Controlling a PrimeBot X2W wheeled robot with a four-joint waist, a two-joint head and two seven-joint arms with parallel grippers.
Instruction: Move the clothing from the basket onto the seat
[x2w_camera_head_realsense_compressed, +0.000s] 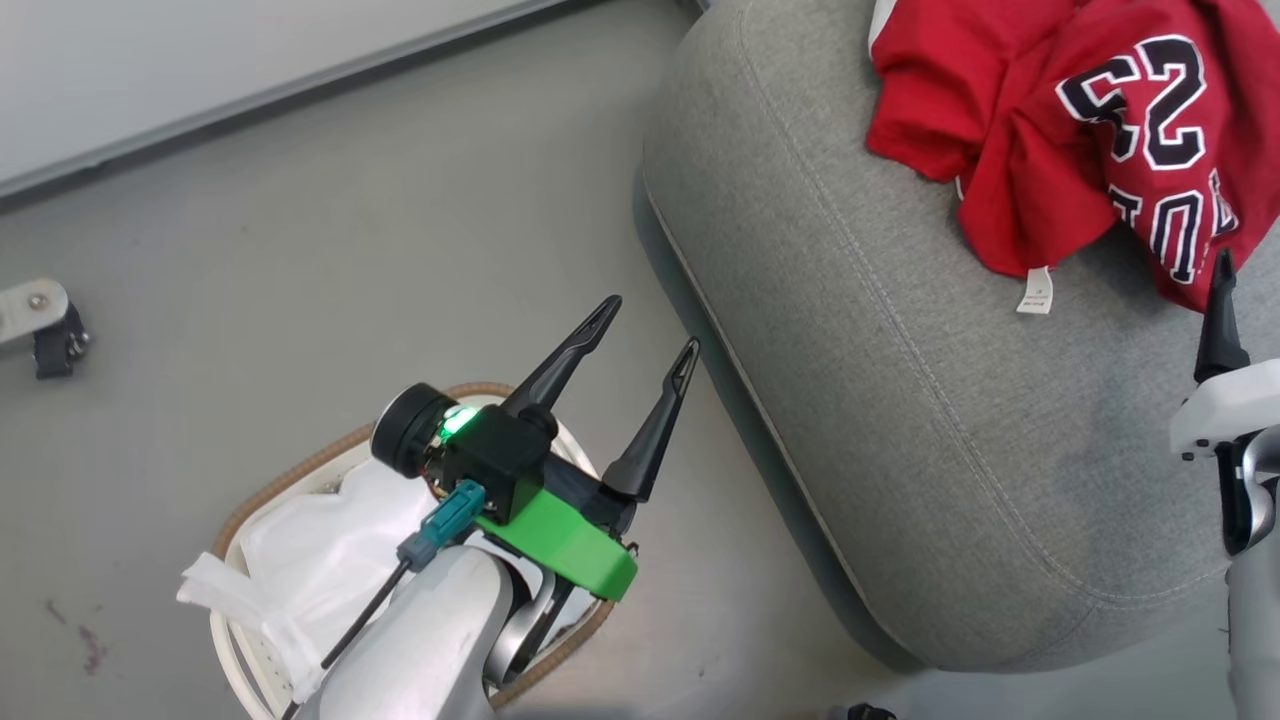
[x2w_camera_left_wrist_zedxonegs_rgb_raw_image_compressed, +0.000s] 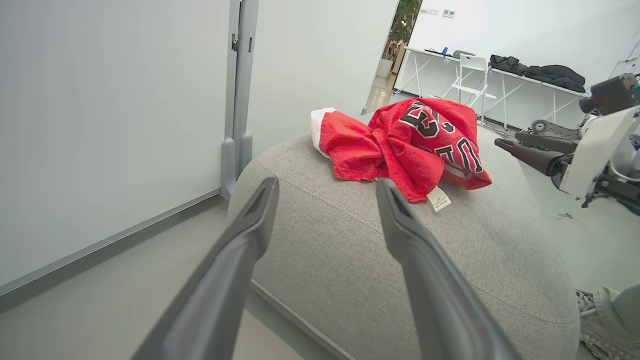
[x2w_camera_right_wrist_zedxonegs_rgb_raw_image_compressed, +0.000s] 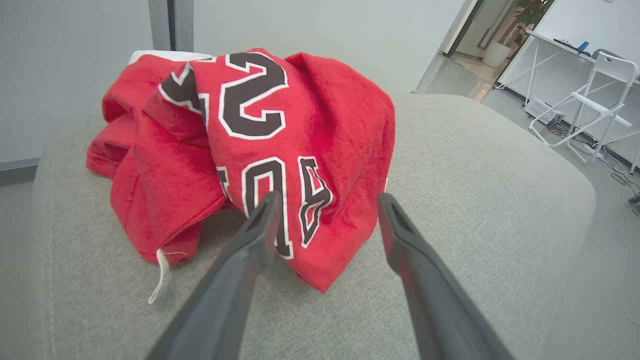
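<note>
Gripper on right (x2w_camera_right_wrist_zedxonegs_rgb_raw_image_compressed: 328, 199) spread, tips beside clothing (x2w_camera_right_wrist_zedxonegs_rgb_raw_image_compressed: 260, 100)

My head camera looks steeply down from above; the basket (x2w_camera_head_realsense_compressed: 240, 650) sits at 7 o'clock, the seat (x2w_camera_head_realsense_compressed: 900, 420) from 12 to 4 o'clock; my left wrist camera is low beside the seat, facing across it from farther back; my right wrist camera hangs close over its top; all three share the clothing (x2w_camera_head_realsense_compressed: 1010, 130) lying there.

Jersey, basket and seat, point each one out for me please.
jersey (x2w_camera_right_wrist_zedxonegs_rgb_raw_image_compressed: 250, 122), right wrist view, on its black printed number.
basket (x2w_camera_head_realsense_compressed: 300, 468), head view, on the brown woven rim.
seat (x2w_camera_left_wrist_zedxonegs_rgb_raw_image_compressed: 325, 260), left wrist view, on bare grey fabric.
</note>
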